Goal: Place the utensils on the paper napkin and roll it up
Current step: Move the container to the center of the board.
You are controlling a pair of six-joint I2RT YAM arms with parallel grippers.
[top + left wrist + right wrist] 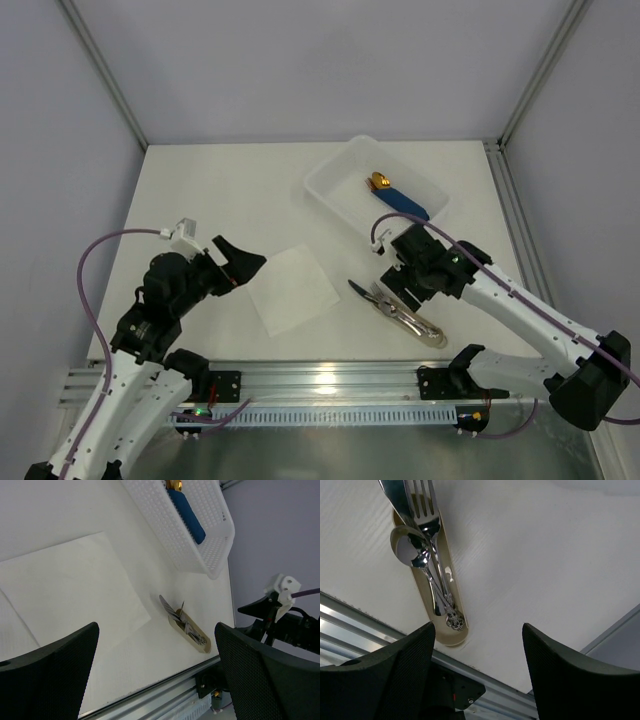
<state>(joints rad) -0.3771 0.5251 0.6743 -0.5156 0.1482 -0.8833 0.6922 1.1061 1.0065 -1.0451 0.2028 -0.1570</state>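
Observation:
The utensils [392,308] are a bunch of shiny fork, spoon and knife lying in a beige oblong sleeve [432,336] on the table, near its front edge. The sleeve [451,630] runs up the right wrist view with the utensils [427,545] sticking out of its far end. My right gripper [392,288] hovers over them, open [477,672], nothing between its fingers. The paper napkin [292,288] lies flat, left of the utensils. My left gripper [245,265] hangs open [157,675] above the napkin's [65,590] left side, and sees the utensils [186,624] beyond it.
A white perforated plastic tray [330,175] stands at the back right, with a blue-handled gold-tipped piece [403,202] lying in it. The tray [200,550] also fills the top of the left wrist view. A metal rail [320,380] runs along the table's near edge.

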